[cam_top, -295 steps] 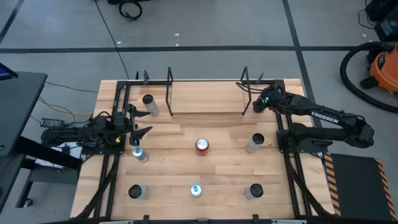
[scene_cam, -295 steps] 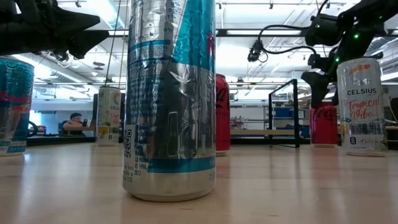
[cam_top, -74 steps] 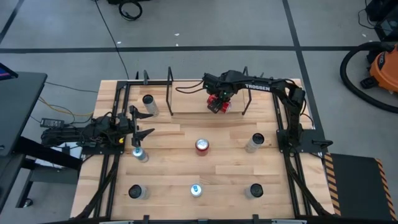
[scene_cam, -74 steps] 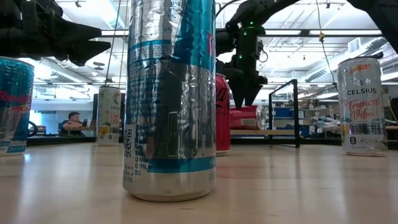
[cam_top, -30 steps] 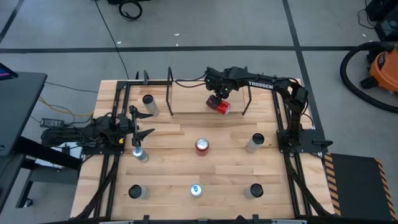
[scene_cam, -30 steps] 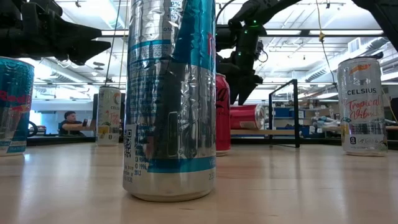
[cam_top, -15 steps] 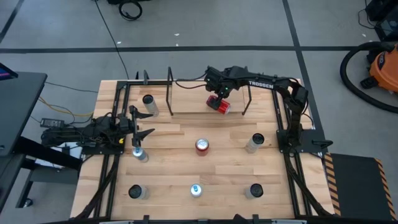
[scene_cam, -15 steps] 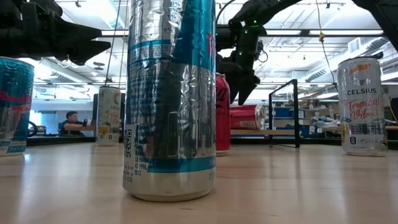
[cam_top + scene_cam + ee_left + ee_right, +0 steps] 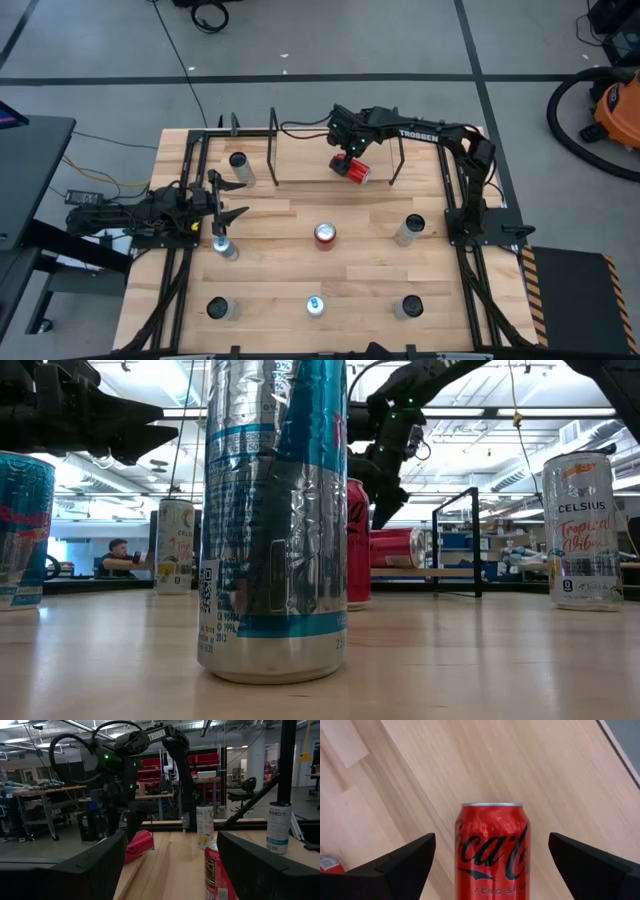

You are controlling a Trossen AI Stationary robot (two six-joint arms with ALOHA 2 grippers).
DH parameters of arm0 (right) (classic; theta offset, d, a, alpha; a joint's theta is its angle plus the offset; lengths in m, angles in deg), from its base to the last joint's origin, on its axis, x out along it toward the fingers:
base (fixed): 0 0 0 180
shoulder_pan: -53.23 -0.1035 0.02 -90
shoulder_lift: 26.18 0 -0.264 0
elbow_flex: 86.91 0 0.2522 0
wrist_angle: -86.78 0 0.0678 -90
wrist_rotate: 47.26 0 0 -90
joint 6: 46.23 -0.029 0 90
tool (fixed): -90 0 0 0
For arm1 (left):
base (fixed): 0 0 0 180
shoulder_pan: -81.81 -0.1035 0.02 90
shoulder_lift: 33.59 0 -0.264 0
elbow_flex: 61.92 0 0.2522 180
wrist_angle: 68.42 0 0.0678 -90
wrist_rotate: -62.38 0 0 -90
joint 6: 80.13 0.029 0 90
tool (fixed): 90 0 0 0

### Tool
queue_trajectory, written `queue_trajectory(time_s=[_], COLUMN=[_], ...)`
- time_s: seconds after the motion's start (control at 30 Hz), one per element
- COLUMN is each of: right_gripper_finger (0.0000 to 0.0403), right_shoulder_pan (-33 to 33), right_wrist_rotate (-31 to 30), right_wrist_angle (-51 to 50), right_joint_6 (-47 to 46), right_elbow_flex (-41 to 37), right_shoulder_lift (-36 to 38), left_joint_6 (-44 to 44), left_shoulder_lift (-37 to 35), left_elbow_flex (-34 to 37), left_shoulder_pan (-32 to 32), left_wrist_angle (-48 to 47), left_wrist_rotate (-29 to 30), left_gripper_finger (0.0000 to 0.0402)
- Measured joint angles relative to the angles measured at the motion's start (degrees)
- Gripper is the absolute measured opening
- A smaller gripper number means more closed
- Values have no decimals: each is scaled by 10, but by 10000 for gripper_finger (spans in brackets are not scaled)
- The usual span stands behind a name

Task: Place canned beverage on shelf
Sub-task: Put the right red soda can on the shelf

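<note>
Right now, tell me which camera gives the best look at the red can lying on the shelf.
The right wrist view: the red can fills the frame between the open right gripper, label readable. The high view shows it small, on its side on the shelf. The low view partly hides it behind other cans; the left wrist view shows it distant.

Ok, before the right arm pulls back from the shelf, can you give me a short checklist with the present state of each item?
1. Right gripper open, fingers apart on both sides of the red can: ok.
2. Red can on the shelf board: ok.
3. Red can upright: not ok, it lies on its side in the high and low views.
4. Can at rest, not rolling: ok.
5. Fingers clear of the can for lifting away: ok in the right wrist view.
6. Left gripper waiting at the table's left side, far from the shelf: ok.
</note>
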Motion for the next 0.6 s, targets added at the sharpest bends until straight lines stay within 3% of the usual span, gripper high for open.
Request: queue_trajectory(time_s=[0.6], right_gripper_finger=[398], right_shoulder_pan=[-1], right_wrist_rotate=[-11], right_wrist_angle=[23], right_joint_6=[8], right_elbow_flex=[-28], right_shoulder_lift=[-14], left_joint_6=[-11], left_shoulder_lift=[0], left_elbow_flex=[0], left_shoulder_pan=[0], left_wrist_angle=[-4], left_wrist_rotate=[0], left_gripper_finger=[316])
